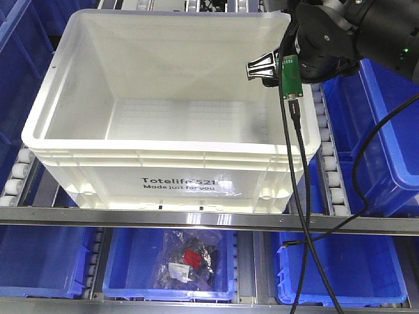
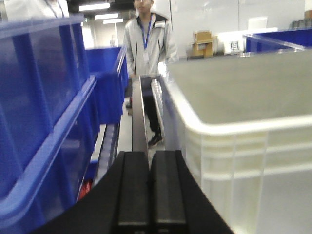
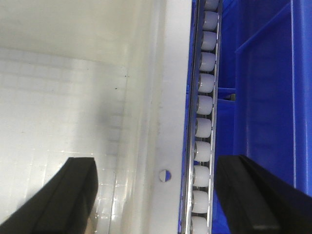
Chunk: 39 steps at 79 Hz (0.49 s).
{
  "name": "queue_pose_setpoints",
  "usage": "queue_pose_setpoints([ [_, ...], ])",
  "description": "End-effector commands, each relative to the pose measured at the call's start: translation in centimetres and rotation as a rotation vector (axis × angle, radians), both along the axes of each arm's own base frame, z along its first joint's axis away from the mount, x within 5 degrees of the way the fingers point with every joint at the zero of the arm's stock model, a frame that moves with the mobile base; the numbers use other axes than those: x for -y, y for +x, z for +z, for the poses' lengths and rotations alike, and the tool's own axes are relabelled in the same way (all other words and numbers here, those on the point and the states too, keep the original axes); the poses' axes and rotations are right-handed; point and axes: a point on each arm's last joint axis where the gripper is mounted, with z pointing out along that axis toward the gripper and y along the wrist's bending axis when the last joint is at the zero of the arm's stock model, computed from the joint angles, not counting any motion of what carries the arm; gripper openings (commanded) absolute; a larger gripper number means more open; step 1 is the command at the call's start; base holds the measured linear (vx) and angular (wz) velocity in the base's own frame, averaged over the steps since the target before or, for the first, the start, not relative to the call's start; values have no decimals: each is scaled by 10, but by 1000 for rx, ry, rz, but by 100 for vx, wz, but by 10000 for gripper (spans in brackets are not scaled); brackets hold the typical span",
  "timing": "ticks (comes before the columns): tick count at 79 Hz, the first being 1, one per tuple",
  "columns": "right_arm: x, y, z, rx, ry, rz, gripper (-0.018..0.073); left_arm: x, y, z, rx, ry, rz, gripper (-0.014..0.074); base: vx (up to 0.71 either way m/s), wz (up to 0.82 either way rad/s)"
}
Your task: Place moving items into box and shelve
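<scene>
The box [image 1: 131,180], a large white tote printed "Totelife 521", stands on the roller shelf, and its inside looks bare. No moving items show in any view. My right gripper [image 1: 265,69] hangs over the box's right rim [image 3: 170,97]. In the right wrist view this gripper [image 3: 158,168] is open, one finger inside the box and the other over the blue bin [image 3: 263,97] outside. My left gripper [image 2: 149,158] is shut on nothing, low beside the box's outer wall [image 2: 243,146], between it and a blue bin [image 2: 39,122].
Blue bins [image 1: 373,137] flank the box, and others [image 1: 340,275] sit on the shelf below. One of them holds a clear bag of parts [image 1: 186,261]. White rollers [image 3: 204,102] run along the box's right side. A black cable [image 1: 298,163] hangs from the right arm. A person [image 2: 146,44] stands in the aisle.
</scene>
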Motion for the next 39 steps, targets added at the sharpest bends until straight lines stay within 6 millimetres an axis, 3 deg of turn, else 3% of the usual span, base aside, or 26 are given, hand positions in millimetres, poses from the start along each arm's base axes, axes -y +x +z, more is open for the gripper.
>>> queue_pose_setpoints([
  [1,8,-3,29,112,6,16,557,-1,-5,5,29,-26,5,-8,0,0],
  [10,8,-3,29,112,6,16,557,-2,-14,-4,-19,-34,14,-8,0,0],
  [39,9,-4,28,102,-2,8,557,-2,-12,-4,-34,-33,14,-8,0,0],
])
